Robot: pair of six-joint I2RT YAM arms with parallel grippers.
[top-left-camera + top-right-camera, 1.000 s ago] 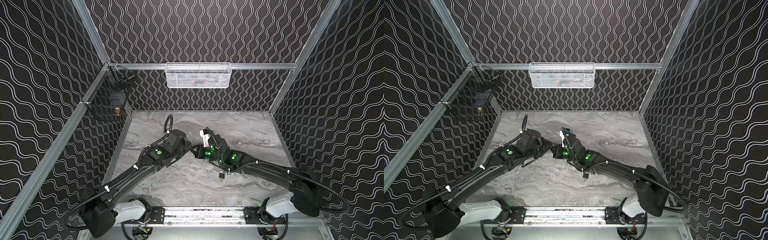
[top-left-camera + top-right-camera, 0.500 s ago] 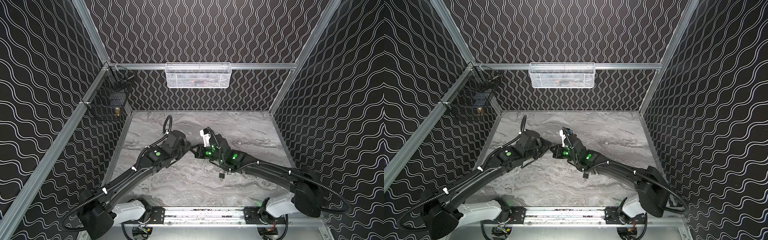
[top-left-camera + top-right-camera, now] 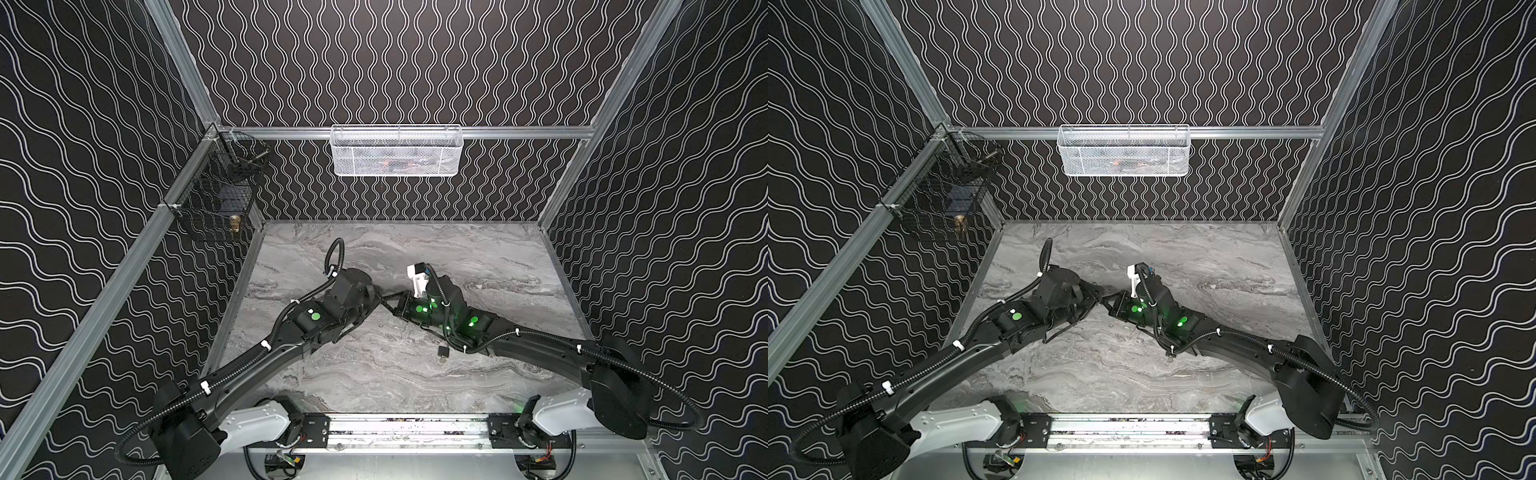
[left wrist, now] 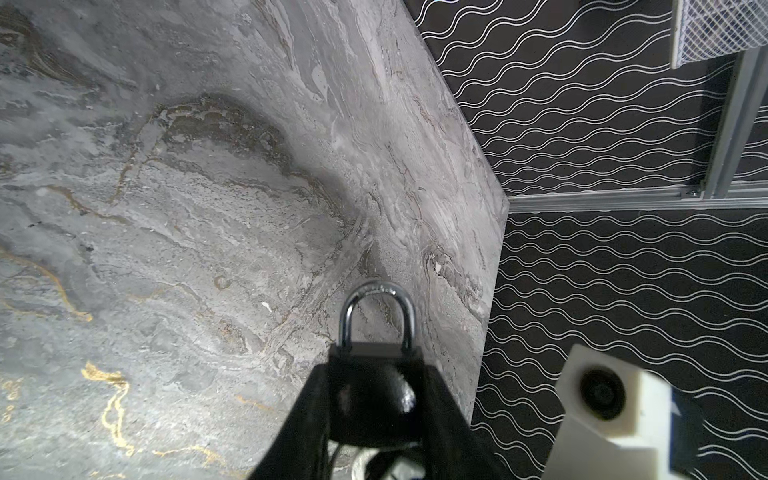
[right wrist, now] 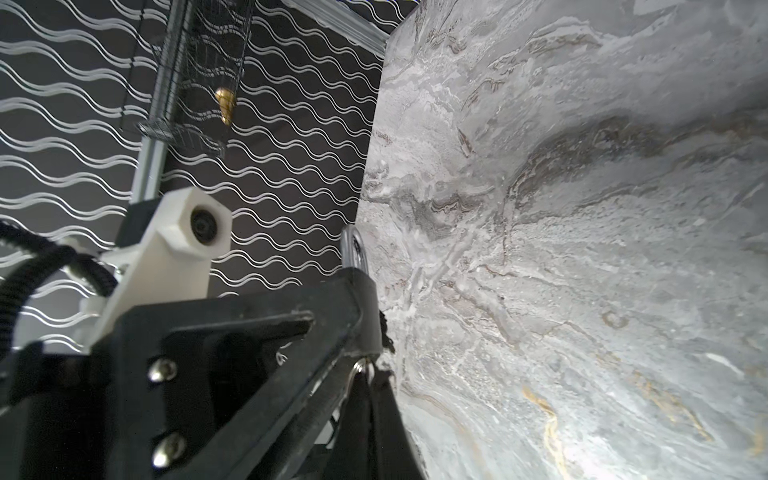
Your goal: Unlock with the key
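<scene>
- The left gripper (image 4: pixel 374 386) is gripping the padlock (image 4: pixel 374 409). Its jaws are standing partly apart, with one black finger (image 4: pixel 309 399) pressing on each flat side of the lock's body.
- The padlock is sitting right at the left fingertips. Its silver shackle (image 4: pixel 376 316) is pointing out past them, away from the wrist, and the shackle is looking closed.
- The right gripper (image 5: pixel 368 384) is pinching fully together just under the padlock, at the end opposite the shackle.
- A small silver piece, the key (image 5: pixel 360 368), is showing between the right fingertips and touching the underside of the lock. Its blade is hidden, so how far it is sitting in the lock cannot be told.
- In both top views the left gripper (image 3: pixel 374 299) and the right gripper (image 3: pixel 392 300) are meeting tip to tip above the marble table (image 3: pixel 478 257). The lock is sitting between them, clear of the surface.
- From the right wrist, the padlock (image 5: pixel 368 307) is appearing edge-on just ahead of the right fingertips, with the shackle (image 5: pixel 353 249) sticking out beyond it and a left finger (image 5: pixel 328 291) lying along its side.
- The white housing of the right wrist camera (image 4: pixel 602 399) is facing the left gripper from close by.
- A small dark object (image 3: pixel 443 353) is lying on the table below the right forearm, well behind that gripper. It is too small to identify.
- A white mesh basket (image 3: pixel 397 151) is hanging on the wall far beyond both grippers.
</scene>
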